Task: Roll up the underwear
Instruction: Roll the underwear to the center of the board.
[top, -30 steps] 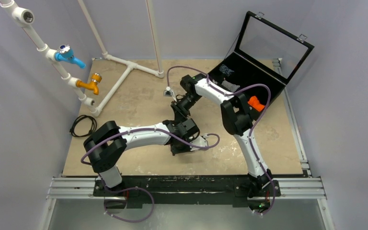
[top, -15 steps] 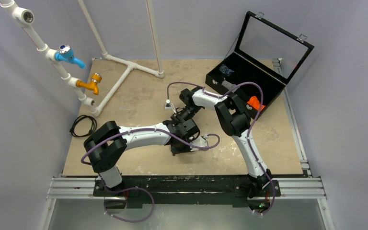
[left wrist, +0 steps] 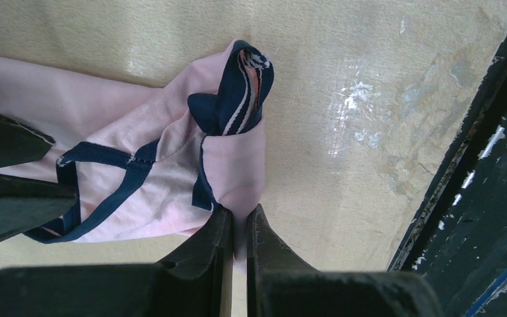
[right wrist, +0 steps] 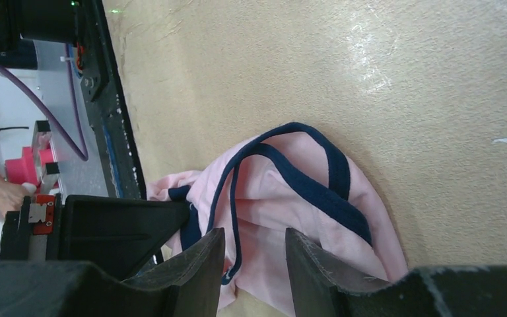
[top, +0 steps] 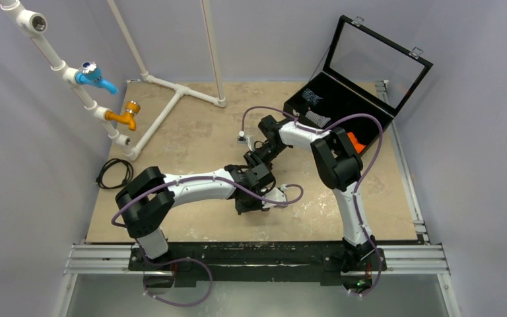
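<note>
So, left hand (left wrist: 239, 219): fingers together, clamped on a fold of the underwear (left wrist: 165, 165), lower middle of the left wrist view.
Right hand (right wrist: 254, 243): fingers apart, poised over the pink cloth at the bottom of its own view; I see nothing pinched between them.
Underwear: bunched on the tabletop (top: 191, 125) between the two hands, navy trim twisted up into a peak.
Step in hand: I judge this to be the start of the roll, with one edge gathered and the rest loose.
How I'd do it well: hold the left pinch firm as the anchor. Bring the right hand down on the navy band near it (not on the loose far flap), close fully before any turn, and roll low against the tabletop so the layers pack tight.
Risk: thin cloth may slip from a shallow pinch, or the roll may spring open.
Left wrist view alone: the clamp itself, and the trim's folded peak in the upper middle.
Right wrist view alone: the open leg loop lying flat at centre, and the gap between those fingers.
Overhead view alone: both arms meeting mid-tabletop; the garment is hidden beneath them there.
</note>
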`<move>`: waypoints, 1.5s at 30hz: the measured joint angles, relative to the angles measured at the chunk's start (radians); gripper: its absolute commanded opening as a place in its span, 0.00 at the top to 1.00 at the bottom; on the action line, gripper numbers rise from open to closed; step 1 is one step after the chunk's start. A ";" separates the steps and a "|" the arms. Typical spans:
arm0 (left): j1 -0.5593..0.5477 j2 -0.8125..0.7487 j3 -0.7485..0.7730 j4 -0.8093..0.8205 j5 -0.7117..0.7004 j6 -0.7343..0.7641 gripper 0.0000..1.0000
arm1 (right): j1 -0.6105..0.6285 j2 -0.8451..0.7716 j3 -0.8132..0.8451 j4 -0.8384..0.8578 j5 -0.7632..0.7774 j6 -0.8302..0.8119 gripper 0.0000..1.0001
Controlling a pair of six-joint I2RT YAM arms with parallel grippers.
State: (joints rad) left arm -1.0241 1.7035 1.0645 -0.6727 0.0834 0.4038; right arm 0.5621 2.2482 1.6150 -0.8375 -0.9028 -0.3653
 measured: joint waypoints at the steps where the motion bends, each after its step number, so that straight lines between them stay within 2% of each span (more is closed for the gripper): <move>1: 0.000 0.000 0.001 -0.003 0.006 0.000 1.00 | 0.000 0.000 0.000 0.003 0.004 0.009 0.59; 9: 0.016 0.056 0.064 -0.060 0.111 0.027 1.00 | 0.002 -0.023 -0.026 0.035 0.028 0.037 0.57; 19: 0.097 0.195 0.232 -0.176 0.255 0.053 1.00 | -0.016 -0.079 -0.088 0.076 0.095 0.040 0.58; 30: 0.099 0.345 0.440 -0.177 0.317 0.038 1.00 | -0.160 -0.167 -0.196 0.091 0.159 0.029 0.57; 35: 0.110 0.376 0.473 -0.158 0.369 0.025 1.00 | -0.204 -0.194 -0.235 0.090 0.163 0.023 0.51; 39: 0.118 0.403 0.507 -0.181 0.404 0.027 1.00 | -0.204 -0.196 -0.236 0.086 0.155 0.006 0.41; 45: 0.122 0.435 0.570 -0.224 0.427 0.064 1.00 | -0.227 -0.199 -0.220 0.067 0.144 -0.038 0.37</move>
State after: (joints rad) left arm -0.9024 2.1387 1.6341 -0.8963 0.5102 0.4679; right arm 0.3347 2.0495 1.3945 -0.7708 -0.7586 -0.4030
